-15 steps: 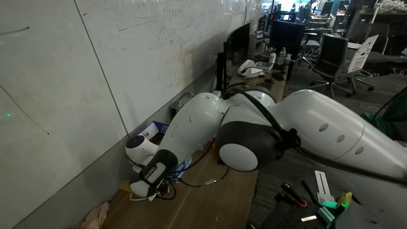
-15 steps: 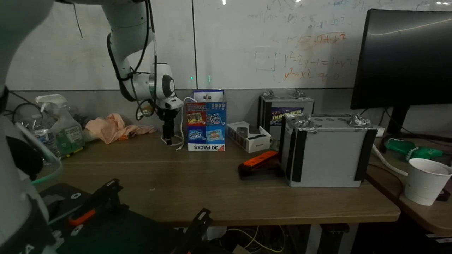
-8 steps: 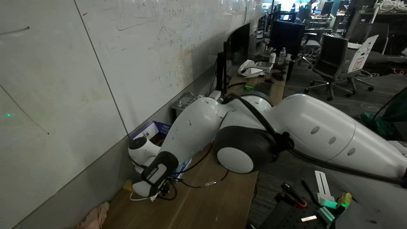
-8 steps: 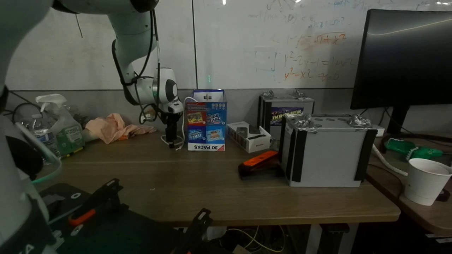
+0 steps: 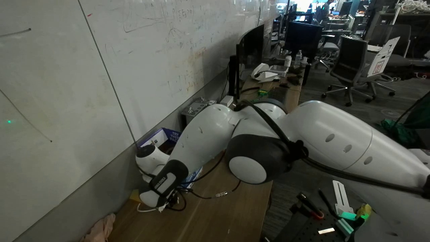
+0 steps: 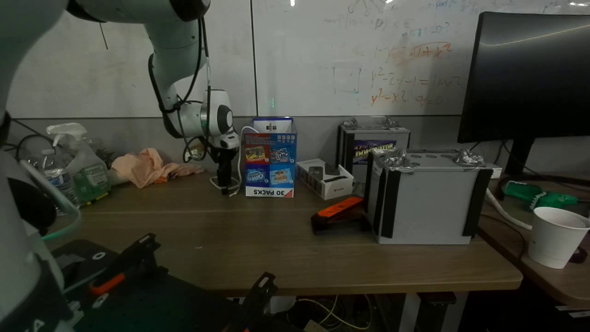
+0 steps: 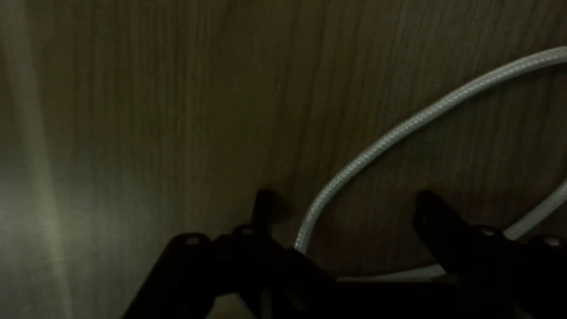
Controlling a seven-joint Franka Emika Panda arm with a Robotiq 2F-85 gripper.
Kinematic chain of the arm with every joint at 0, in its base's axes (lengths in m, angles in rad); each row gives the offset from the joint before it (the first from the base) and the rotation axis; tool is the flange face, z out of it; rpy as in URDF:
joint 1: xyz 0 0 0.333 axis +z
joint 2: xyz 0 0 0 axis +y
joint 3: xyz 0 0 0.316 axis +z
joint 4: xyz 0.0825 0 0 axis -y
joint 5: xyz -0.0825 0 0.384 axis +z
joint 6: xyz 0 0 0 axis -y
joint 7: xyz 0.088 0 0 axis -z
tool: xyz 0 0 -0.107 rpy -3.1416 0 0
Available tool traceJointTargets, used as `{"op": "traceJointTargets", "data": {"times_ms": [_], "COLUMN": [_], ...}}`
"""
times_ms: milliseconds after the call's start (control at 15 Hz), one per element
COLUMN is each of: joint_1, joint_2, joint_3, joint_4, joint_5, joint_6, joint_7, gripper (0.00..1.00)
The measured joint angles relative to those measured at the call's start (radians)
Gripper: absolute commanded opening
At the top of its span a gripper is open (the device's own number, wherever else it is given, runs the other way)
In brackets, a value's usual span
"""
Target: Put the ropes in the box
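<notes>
1. My gripper (image 7: 344, 199) sits at the bottom of the wrist view, its two dark fingers (image 7: 264, 212) spread well apart. I have it released, with a wide gap across the lower middle of the frame.
2. A strand of the white rope (image 7: 398, 135) enters at the upper right of that view, curves down and left, and runs into the gap, dropping out of sight near the finger on the left of the frame; I can't tell whether they touch. A second strand comes in at the lower right, passes behind the other finger and shows again between the two.
3. In an exterior view I see the gripper (image 6: 224, 180) left of centre, pointing down, its tips close to the table (image 6: 295, 258); it is too dark there for me to judge contact. Loops of the rope lie beside the tips.
4. The blue box (image 6: 270, 163) stands upright just right of the gripper, mid-frame, its rear flap raised. A length of rope climbs along its left side and bends over at its top edge.
5. In an exterior view my arm (image 5: 265, 144) spans from the right edge to the lower left, covering part of the box; a bit of rope shows under the arm's end.
6. Also on the table: pink cloth (image 6: 147, 168) and spray bottle (image 6: 92, 173) at the left, orange-and-black tool (image 6: 340, 210) and grey case (image 6: 426, 207) right of centre.
</notes>
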Motion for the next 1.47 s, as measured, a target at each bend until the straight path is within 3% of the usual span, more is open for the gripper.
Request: {"op": "traceJointTargets", "data": {"times_ms": [333, 533, 1000, 1467], "joint_1": [-0.003, -0.007, -0.055, -0.079], "joint_2": [0.000, 0.000, -0.051, -0.350], "joint_3": [0.000, 0.004, 0.044, 0.056], "joint_4": [0.025, 0.034, 0.025, -0.130], "joint_5": [0.000, 0.000, 0.000, 0.000], "joint_6": [-0.027, -0.047, -0.128, -0.140], "joint_7": [-0.009, -0.040, -0.217, -0.314], "gripper": [0.12, 0.03, 0.06, 0.07]}}
